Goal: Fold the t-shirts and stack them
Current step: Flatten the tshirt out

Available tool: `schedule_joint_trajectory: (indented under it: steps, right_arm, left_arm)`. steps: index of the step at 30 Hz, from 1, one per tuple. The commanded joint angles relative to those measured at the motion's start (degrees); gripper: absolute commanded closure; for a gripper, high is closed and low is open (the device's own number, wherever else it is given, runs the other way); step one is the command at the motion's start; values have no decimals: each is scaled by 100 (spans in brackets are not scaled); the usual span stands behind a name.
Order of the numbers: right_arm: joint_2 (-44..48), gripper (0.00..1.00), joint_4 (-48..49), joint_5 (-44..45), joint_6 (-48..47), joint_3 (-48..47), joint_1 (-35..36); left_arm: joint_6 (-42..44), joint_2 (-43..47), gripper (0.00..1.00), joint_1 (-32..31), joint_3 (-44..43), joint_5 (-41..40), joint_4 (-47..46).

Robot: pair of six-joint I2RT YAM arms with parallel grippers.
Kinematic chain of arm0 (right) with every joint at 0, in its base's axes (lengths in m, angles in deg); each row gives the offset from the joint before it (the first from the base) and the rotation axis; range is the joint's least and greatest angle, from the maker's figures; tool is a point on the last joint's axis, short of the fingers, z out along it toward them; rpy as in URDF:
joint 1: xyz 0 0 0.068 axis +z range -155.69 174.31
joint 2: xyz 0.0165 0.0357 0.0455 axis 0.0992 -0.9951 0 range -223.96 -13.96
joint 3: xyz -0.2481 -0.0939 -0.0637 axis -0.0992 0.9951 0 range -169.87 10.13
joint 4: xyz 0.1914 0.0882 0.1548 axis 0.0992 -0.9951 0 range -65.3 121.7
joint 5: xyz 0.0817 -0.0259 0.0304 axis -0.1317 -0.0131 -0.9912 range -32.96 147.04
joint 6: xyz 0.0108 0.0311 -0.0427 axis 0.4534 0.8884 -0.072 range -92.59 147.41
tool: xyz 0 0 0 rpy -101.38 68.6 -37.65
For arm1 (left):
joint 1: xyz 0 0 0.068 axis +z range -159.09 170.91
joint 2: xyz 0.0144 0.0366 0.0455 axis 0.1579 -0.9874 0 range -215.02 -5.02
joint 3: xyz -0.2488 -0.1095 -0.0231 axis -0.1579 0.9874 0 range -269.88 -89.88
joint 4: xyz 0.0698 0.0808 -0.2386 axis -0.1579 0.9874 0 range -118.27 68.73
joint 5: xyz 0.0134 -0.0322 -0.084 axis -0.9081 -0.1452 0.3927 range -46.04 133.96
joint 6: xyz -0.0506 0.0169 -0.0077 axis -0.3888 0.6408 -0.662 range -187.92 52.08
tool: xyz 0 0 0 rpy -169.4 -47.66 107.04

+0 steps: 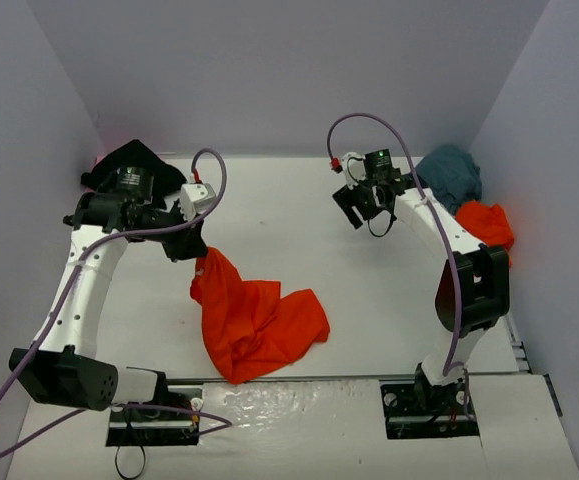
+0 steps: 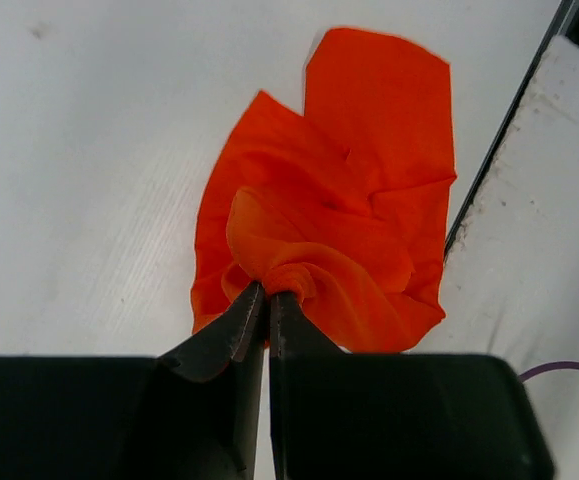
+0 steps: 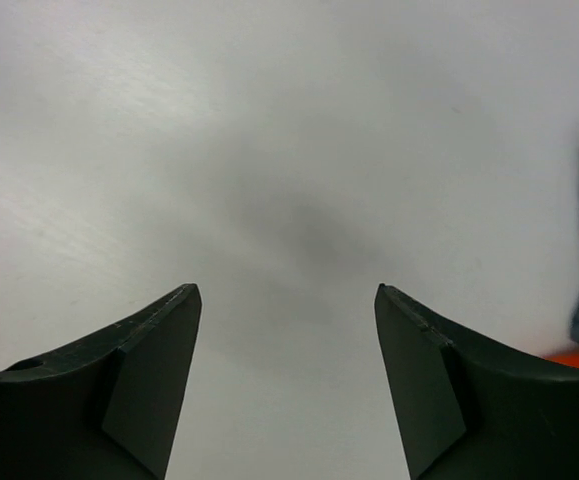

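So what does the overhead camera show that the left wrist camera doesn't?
Only the overhead view: both arms, the right jaws open above the table, a black t-shirt far left, a teal-grey t-shirt and a second orange t-shirt far right. Only the left wrist view: up close, the left jaws pinched shut on a bunched fold of cloth. Both: the orange t-shirt they hold, trailing onto the white table.

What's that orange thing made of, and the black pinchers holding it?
The orange t-shirt looks like soft matte cloth: it bunches into folds where the left gripper pinches it. Its fingers look like hard black plastic, dull with sharp edges, though coated metal is possible.
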Motion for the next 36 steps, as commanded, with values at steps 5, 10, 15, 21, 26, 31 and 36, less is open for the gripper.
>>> schedule_joint_trajectory:
  steps: [5, 10, 15, 21, 26, 31, 36]
  right_arm:
    - [-68, 26, -1274, -2573, -743, -486, 301]
    - [21, 28, -1807, -3046, -1097, -527, 477]
    - [-58, 39, -3305, -3306, -1775, -745, 828]
    - [-124, 73, -3975, -3377, -2208, -522, 1354]
    - [-240, 72, -3932, -3408, -2111, -328, 1705]
    - [-565, 73, -3950, -3452, -2151, -175, 2215]
    - [-1079, 77, -3927, -3500, -2160, -118, 2478]
  left_arm:
    - [140, 236, 100, 48, 895, -1096, -1096]
    - [-269, -176, 100, 58, 1049, -1864, -1919]
    - [-723, -609, 100, 100, 977, -2407, -2620]
    - [-1143, -745, 100, 92, 721, -2406, -2999]
    - [-1221, -765, 100, 103, 727, -2749, -3170]
    - [-1295, -864, 100, 100, 719, -2912, -3235]
    - [-1410, -881, 100, 101, 690, -3068, -3364]
